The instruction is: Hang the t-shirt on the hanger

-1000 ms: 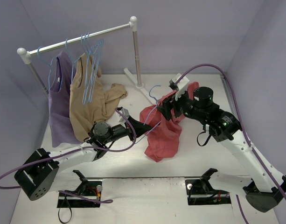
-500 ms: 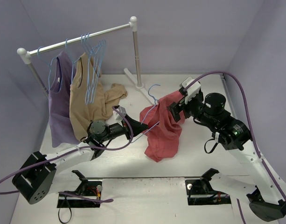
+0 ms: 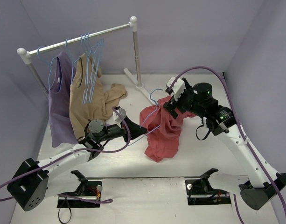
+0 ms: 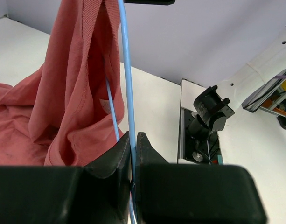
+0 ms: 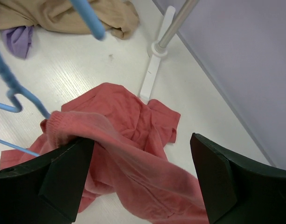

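The coral-red t-shirt (image 3: 163, 133) hangs bunched from the light-blue hanger (image 3: 153, 95), its lower part heaped on the table. My left gripper (image 3: 141, 129) is shut on the hanger's wire (image 4: 126, 88) below the cloth, and the t-shirt (image 4: 75, 98) drapes over that wire to the left. My right gripper (image 3: 173, 101) is at the shirt's upper right edge. It stands open (image 5: 140, 175), a band of the t-shirt (image 5: 133, 154) running loose across the wide gap and resting on its left finger (image 5: 63, 175). The hanger's hook (image 5: 19, 95) shows at the left.
A clothes rack (image 3: 77, 39) stands at the back left with a tan garment (image 3: 89, 105), a lilac top (image 3: 59, 105) and several spare blue hangers (image 3: 92, 60). Its post foot (image 5: 157, 49) is just behind the shirt. Purple walls close in on three sides.
My right gripper opened wider, letting go of the shirt, swung out to the right and came back to the shirt's top edge. The left gripper stayed shut on the hanger, shifting slightly.
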Motion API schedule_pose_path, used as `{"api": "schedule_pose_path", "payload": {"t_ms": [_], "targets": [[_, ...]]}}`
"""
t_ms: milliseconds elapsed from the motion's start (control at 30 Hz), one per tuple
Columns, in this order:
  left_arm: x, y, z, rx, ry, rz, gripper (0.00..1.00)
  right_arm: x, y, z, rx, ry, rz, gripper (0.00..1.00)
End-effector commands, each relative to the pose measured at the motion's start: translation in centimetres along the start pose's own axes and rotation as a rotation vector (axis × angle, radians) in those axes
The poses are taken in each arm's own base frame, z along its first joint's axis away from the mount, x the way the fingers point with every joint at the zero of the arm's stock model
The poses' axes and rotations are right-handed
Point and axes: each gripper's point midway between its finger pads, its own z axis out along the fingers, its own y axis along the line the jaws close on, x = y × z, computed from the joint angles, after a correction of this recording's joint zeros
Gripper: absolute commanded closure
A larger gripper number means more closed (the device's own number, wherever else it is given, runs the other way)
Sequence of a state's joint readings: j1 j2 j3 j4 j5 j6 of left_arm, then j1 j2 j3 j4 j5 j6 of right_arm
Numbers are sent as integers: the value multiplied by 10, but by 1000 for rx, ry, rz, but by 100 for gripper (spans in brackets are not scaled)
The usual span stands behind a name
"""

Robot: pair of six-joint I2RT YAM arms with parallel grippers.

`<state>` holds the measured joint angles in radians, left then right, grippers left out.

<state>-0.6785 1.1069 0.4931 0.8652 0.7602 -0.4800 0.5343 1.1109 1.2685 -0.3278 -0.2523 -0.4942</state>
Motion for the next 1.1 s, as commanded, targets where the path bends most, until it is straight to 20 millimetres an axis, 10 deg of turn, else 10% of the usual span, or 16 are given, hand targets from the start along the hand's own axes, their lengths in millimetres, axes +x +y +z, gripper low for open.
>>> {"api": "schedule_pose_path", "payload": {"t_ms": [0, 200, 433, 500, 633, 867, 1067], "targets": [[-56, -23, 8, 96, -97, 156, 100, -35, -1, -7, -44, -121, -91, 22], [-69, -29, 12, 135, -55, 192, 100, -20, 22, -1, -154, -106, -114, 41], [-86, -12, 5, 85, -16, 194, 100, -16, 22, -5, -152, -94, -152, 100], [-94, -2, 0, 40, -21, 192, 99, -19, 17, -9, -129, -98, -163, 100], [-117, 30, -21, -207, -13, 112, 55, -25, 4, -23, -49, -104, -185, 100], [-163, 48, -66, -622, -44, 19, 23, -30, -16, -29, 44, -83, -191, 100], [-143, 48, -75, -758, -151, -303, 23, -35, -28, -28, 91, -68, -187, 100]]}}
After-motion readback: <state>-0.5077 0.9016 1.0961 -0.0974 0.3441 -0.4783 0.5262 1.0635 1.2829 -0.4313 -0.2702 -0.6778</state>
